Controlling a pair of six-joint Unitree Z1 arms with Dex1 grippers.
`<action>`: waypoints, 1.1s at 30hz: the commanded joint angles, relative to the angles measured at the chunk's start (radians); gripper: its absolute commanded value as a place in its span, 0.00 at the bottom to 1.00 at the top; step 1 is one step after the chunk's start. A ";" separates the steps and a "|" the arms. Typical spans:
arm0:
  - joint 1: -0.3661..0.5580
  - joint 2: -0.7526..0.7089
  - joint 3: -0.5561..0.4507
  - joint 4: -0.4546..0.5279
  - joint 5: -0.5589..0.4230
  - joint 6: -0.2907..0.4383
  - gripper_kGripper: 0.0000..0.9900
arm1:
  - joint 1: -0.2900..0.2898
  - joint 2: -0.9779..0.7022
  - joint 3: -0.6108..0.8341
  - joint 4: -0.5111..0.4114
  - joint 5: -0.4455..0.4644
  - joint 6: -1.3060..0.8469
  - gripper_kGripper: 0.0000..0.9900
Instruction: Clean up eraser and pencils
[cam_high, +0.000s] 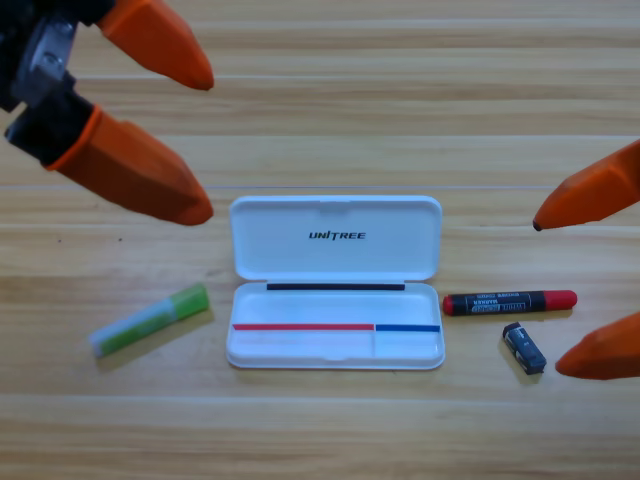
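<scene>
The eraser (524, 347), a tiny dark block, lies on the table right of the white case (335, 345). Just above it lies the red-ended pencil with a black printed barrel (510, 302). The pale pencil with a lime-green end (150, 319) lies slanted left of the case. The case stands open, its lid (336, 238) folded back. My left gripper (205, 145) waits at the upper left, open and holding nothing. My right gripper (548, 298) shows at the right edge, open, its jaw tips standing above and below the red pencil's end and the eraser.
Wooden table (330, 430) all around. Both arms' jaws show large at the picture's edges.
</scene>
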 joint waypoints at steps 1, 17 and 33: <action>-0.032 0.035 -0.001 0.009 0.036 0.025 1.00 | 0.022 0.032 0.017 0.011 0.003 0.010 1.00; -0.043 0.063 0.036 0.003 0.062 0.066 1.00 | -0.015 0.083 0.031 0.089 -0.339 0.275 1.00; 0.055 0.224 0.036 0.129 0.311 0.144 1.00 | -0.080 0.557 -0.051 0.097 -0.483 0.453 0.99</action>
